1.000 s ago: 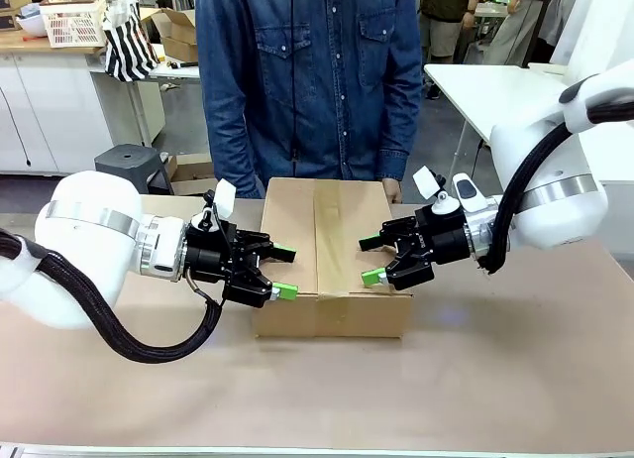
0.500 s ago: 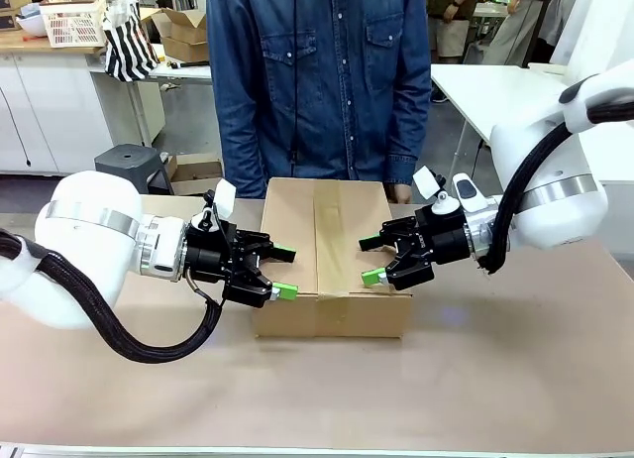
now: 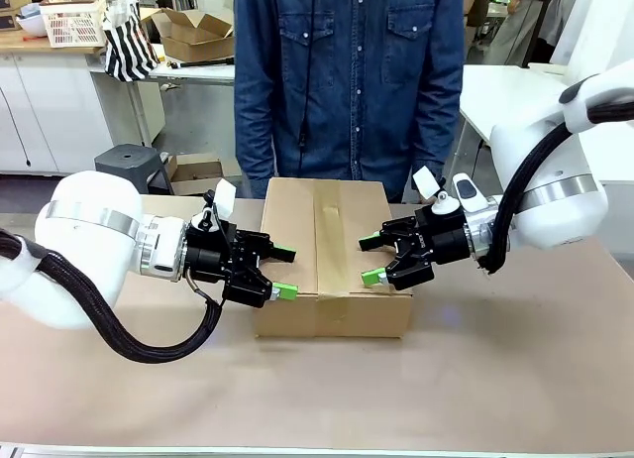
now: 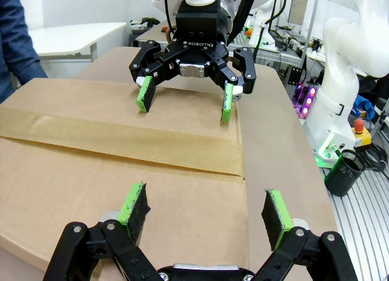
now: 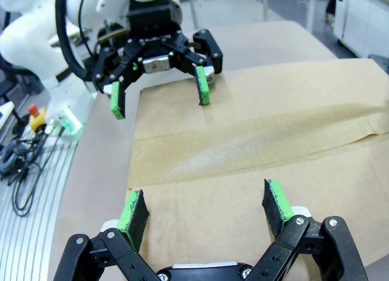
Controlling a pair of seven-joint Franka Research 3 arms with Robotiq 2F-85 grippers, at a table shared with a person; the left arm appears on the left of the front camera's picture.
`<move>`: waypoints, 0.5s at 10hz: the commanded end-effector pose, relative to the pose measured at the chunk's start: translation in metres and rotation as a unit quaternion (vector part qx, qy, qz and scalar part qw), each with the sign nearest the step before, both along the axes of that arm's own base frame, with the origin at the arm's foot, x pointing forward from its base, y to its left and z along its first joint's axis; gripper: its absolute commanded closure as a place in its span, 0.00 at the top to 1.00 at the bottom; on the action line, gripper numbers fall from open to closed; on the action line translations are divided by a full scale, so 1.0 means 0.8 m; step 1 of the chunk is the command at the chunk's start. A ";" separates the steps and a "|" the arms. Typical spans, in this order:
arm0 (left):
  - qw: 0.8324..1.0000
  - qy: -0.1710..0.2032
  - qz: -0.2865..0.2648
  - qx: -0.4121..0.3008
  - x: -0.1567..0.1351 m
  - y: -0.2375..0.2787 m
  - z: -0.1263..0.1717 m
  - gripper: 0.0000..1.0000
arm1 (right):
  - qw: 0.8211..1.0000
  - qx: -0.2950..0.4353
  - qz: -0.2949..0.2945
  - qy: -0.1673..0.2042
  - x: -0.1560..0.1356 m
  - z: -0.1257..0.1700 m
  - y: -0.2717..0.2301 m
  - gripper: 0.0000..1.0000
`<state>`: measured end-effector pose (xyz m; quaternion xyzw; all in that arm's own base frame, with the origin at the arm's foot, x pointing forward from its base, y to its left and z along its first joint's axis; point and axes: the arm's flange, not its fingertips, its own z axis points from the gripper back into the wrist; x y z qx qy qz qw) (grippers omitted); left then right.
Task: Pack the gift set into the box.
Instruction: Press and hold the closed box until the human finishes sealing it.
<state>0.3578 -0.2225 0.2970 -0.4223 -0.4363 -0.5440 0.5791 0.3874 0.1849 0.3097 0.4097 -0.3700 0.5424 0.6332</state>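
The box (image 3: 332, 250) lies on the table's middle with its flaps shut and a strip of brown tape along the top seam. The gift set is hidden from view. My left gripper (image 3: 285, 271) is open at the box's left end, its fingers just over the top's edge. My right gripper (image 3: 370, 260) is open over the right end, facing the left one. In the left wrist view my left gripper (image 4: 203, 205) spans the box (image 4: 121, 165) near corner, with the right gripper (image 4: 184, 101) across it. The right wrist view shows my right gripper (image 5: 206, 202) above the box (image 5: 255, 141), opposite the left gripper (image 5: 159, 92).
A person in a denim shirt (image 3: 347, 81) stands close behind the box at the far edge. The brown table (image 3: 317, 389) has bare room in front of the box and to both sides. A white table (image 3: 495, 86) and a grey stool (image 3: 134, 166) stand farther back.
The person has shifted to the right behind the box. Both arms and the box have stayed where they were.
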 end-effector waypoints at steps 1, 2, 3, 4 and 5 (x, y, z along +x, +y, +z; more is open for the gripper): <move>1.000 -0.006 -0.002 0.004 -0.004 0.001 -0.003 1.00 | 1.000 -0.003 0.000 -0.001 -0.001 -0.002 0.000 1.00; 1.000 -0.006 -0.002 0.004 -0.004 0.001 -0.003 1.00 | 1.000 -0.003 0.000 -0.001 -0.001 -0.002 0.000 1.00; 1.000 -0.006 -0.002 0.004 -0.004 0.001 -0.003 1.00 | 1.000 -0.003 0.000 -0.001 -0.001 -0.002 0.000 1.00; 1.000 -0.006 -0.002 0.004 -0.004 0.001 -0.003 1.00 | 1.000 -0.003 0.000 -0.001 -0.001 -0.002 0.000 1.00; 1.000 0.000 0.000 0.000 0.000 0.000 0.000 1.00 | 1.000 -0.003 0.000 -0.001 -0.001 -0.002 0.000 1.00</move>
